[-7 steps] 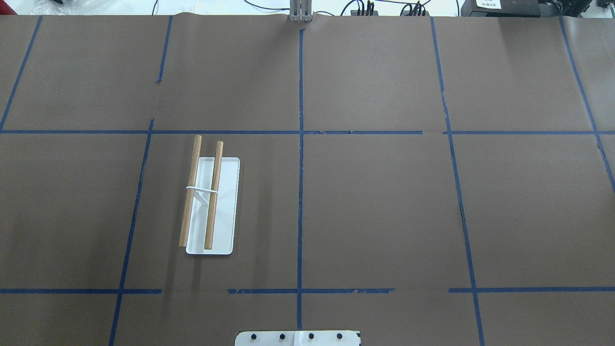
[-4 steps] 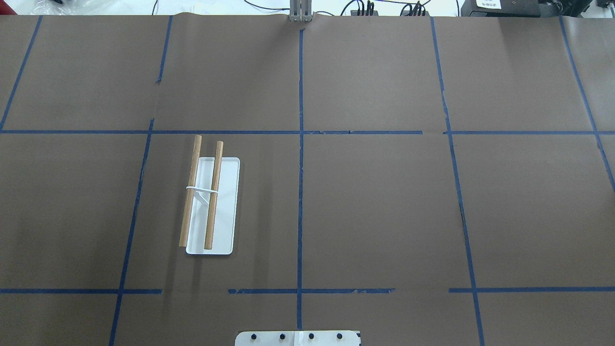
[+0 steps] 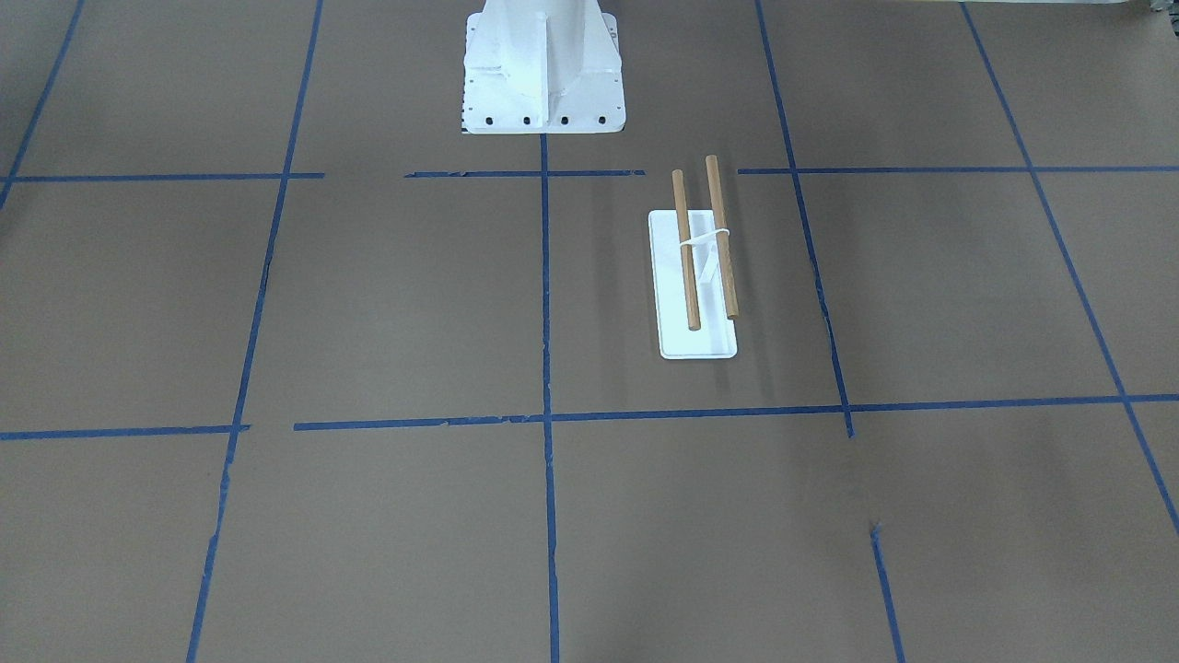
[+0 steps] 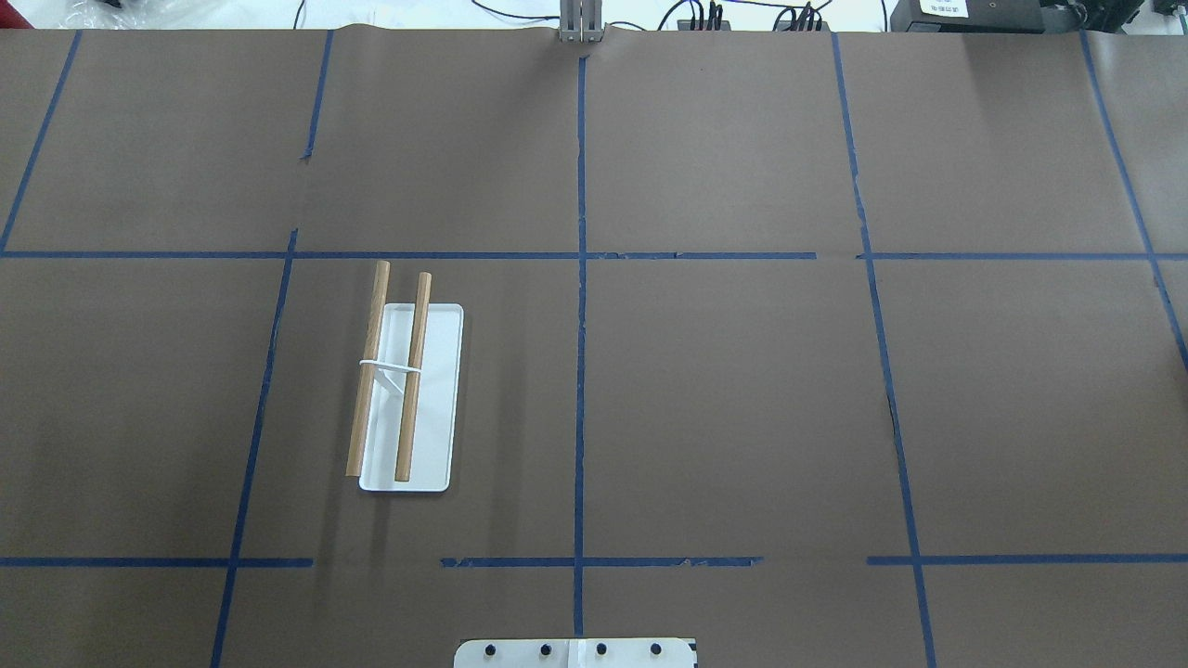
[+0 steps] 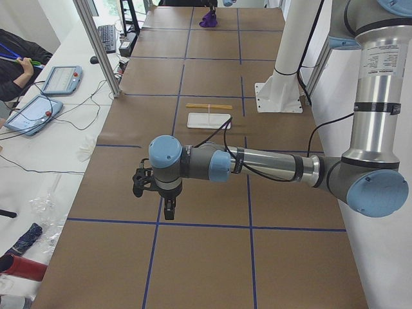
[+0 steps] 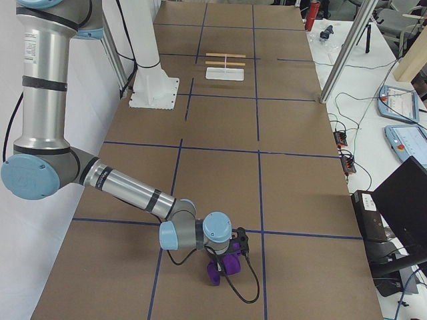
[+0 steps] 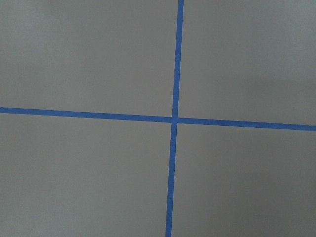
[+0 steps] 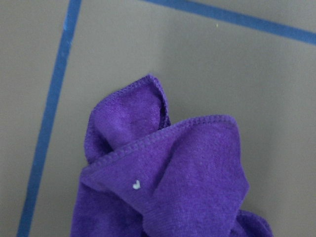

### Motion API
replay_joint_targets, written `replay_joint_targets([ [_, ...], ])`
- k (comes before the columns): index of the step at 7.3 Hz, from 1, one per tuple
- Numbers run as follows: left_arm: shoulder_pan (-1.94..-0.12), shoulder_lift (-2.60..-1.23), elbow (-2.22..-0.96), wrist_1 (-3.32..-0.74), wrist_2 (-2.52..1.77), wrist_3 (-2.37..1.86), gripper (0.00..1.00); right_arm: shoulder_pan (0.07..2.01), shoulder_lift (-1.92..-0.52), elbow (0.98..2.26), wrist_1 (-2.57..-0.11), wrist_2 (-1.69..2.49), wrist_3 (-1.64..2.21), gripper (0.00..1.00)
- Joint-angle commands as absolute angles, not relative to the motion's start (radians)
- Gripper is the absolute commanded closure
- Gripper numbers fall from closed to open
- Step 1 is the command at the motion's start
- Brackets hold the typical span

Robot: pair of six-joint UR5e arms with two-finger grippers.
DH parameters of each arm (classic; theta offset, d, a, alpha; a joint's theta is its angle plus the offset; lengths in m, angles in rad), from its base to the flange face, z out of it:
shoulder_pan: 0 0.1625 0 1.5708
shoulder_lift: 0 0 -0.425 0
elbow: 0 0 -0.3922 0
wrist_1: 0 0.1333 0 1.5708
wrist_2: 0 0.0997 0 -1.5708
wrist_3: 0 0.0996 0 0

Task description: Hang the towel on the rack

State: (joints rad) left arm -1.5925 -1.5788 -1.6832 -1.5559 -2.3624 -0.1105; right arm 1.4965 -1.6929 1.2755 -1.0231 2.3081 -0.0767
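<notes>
The towel runs off the bottom edge; the right hand shows too small.

The brown bench, gridded with blue tape, carries the rack, a white pedestal and the bunched towel.

Bright, even light from above; the rack throws only faint, soft shadows on the matte brown table. Beyond its far edge cables and black equipment stay visible. Wrist views look slightly soft
</notes>
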Motion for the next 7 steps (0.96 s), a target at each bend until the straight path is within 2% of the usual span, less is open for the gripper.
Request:
replay_joint_targets([
  [1,-1.592,-1.586,-1.69,-1.563,-2.364,-0.112,0.0,1.604,-1.684,1.433,-1.029,2.39,-0.063,1.0],
  [3,-1.592,-1.595,-1.7,-1.638,-2.375,-0.129,0.0,1.628,-1.631,1.589,-1.039,2.402,0.115,1.0],
  [5,-1.574,-1.595,-1.687,-1.825,-2.382,-0.341,0.0,1.615,-1.544,1.637,-1.028,2.404,0.358,1.0],
  [7,-1.519,-1.597,-1.689,-2.06,-2.382,-0.513,0.0,1.464,-1.455,1.684,-1.023,2.399,0.548,1.0],
])
